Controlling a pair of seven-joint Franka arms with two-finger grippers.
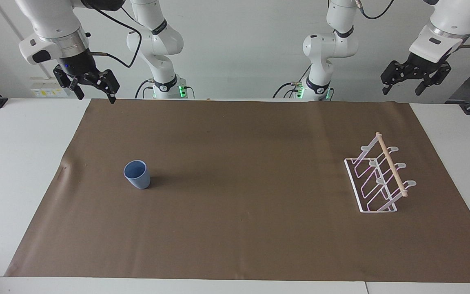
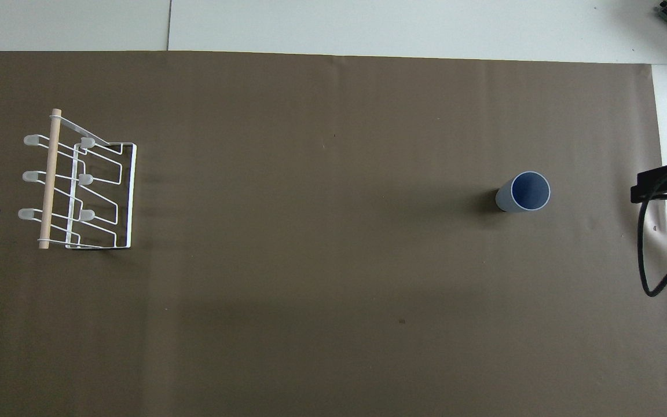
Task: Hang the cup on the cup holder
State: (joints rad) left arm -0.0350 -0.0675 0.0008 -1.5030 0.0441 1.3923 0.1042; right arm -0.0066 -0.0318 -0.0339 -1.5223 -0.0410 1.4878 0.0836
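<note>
Left arm: raised, waiting, wrist bent downward.
Left gripper (image 1: 403, 89): fingers apart, holding nothing, up in the air.
Right arm: raised, wrist pointing down.
Right gripper (image 1: 95, 95): fingers apart, holding nothing, up in the air.

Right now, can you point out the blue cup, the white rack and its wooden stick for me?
cup (image 1: 137, 175): facing view, on its outer wall below the rim.
cup holder (image 1: 353, 179): facing view, on the white base frame's edge.
wooden dowel (image 2: 51, 179): overhead view, on the middle of the stick.
</note>
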